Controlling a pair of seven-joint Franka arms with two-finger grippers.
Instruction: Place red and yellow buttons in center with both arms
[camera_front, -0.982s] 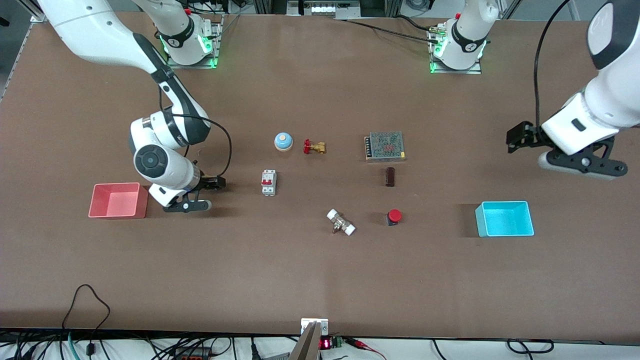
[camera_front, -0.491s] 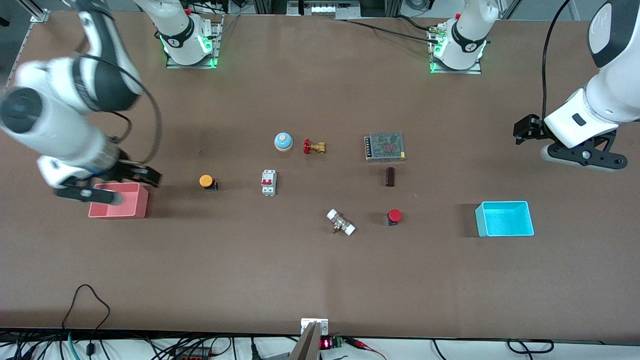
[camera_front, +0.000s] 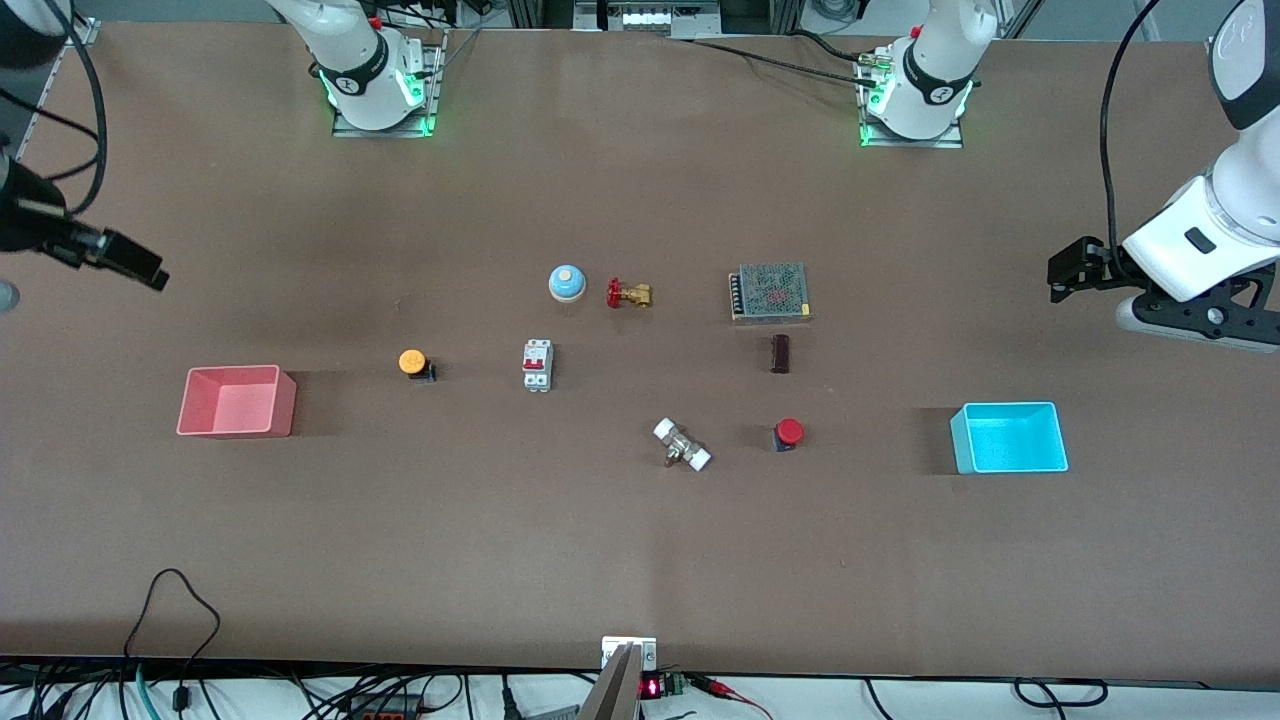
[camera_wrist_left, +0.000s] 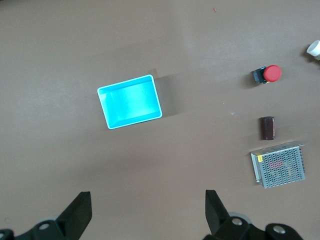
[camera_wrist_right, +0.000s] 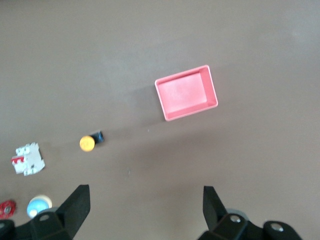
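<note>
The surface (camera_front: 640, 540) is matte brown. One button (camera_front: 790, 432) has a red cap on a black base; the other button (camera_front: 412, 362) has a yellow-orange cap, its base black too. One bin (camera_front: 236, 401) is pink, the other bin (camera_front: 1008, 437) cyan. The bell (camera_front: 566, 283) is blue, with what seems a tan knob.

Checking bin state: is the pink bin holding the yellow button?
No. The pink bin shows only its bare floor; the yellow button stands on the table beside it.
</note>
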